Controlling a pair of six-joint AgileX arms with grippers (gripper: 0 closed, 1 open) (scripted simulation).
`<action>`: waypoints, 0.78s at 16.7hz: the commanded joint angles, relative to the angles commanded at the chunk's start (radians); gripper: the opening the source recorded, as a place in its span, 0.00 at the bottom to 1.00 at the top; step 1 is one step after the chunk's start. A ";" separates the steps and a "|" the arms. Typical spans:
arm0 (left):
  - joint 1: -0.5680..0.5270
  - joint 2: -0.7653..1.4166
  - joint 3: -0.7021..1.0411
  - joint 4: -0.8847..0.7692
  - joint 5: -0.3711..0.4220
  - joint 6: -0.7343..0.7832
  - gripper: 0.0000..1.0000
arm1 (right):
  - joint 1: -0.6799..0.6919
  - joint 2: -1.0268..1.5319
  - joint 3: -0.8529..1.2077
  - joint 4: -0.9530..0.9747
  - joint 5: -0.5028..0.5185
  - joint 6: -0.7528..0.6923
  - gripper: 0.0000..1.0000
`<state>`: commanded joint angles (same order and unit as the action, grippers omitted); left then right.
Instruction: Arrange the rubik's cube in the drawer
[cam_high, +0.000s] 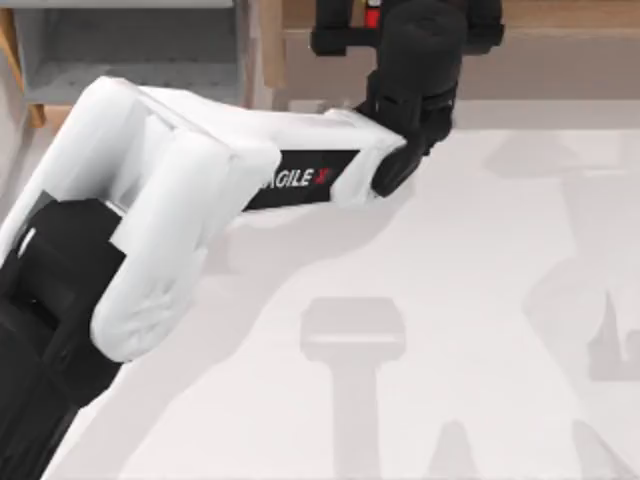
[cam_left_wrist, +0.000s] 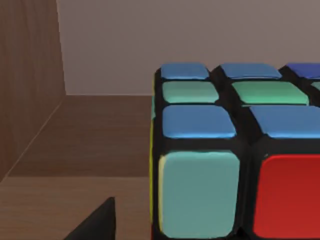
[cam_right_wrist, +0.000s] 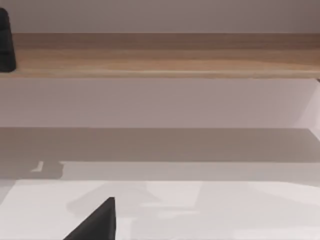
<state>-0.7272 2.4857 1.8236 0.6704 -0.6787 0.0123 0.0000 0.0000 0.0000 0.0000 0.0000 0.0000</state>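
A: Where's the rubik's cube (cam_left_wrist: 235, 150)?
B: Right at the left gripper (cam_high: 372, 25), up against it over a wooden shelf (cam_left_wrist: 75, 150). Can't tell if the jaws pinch it.
A: Handling?
B: Looks rigid, light, slick stickers. Best pinched on two opposite flat faces, mid-height, never the corners.
A: Right arm?
B: Parked over the table (cam_right_wrist: 210, 210).
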 joint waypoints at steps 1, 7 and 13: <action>0.000 0.000 0.001 0.000 0.000 0.000 1.00 | 0.000 0.000 0.000 0.000 0.000 0.000 1.00; 0.000 0.000 0.001 0.000 0.000 0.000 0.70 | 0.000 0.000 0.000 0.000 0.000 0.000 1.00; 0.000 0.000 0.001 0.000 0.000 0.000 0.25 | 0.000 0.000 0.000 0.000 0.000 0.000 1.00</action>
<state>-0.7270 2.4861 1.8242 0.6700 -0.6785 0.0123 0.0000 0.0000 0.0000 0.0000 0.0000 0.0000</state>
